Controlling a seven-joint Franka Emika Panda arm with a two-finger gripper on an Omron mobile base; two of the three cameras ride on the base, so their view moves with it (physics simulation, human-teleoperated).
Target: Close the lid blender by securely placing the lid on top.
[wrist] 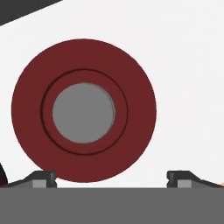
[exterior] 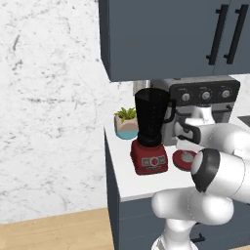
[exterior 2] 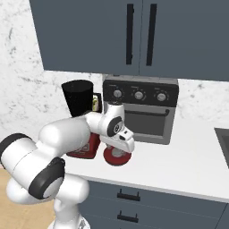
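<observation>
The lid (wrist: pixel 83 109), a flat red disc with a grey centre, lies on the white counter (exterior 2: pixel 179 165) just right of the blender. It also shows as the lid (exterior: pixel 184 159) and the lid (exterior 2: pixel 117 158). The blender (exterior: pixel 151 132) stands upright, a dark jar with no cover on a boxy red base; in the right base view the arm hides part of the blender (exterior 2: pixel 78 100). My gripper (wrist: pixel 111 178) hovers straight above the lid, pointing down, open wide, with nothing between its fingers. The lid sits left of centre between the fingertips (wrist: pixel 41 177).
A grey-black oven (exterior 2: pixel 141 109) with knobs stands right behind the lid. A small potted plant (exterior: pixel 127 122) sits behind the blender. Dark wall cabinets (exterior: pixel 171 34) hang low over the counter. A sink edge (exterior 2: pixel 223 138) shows far right.
</observation>
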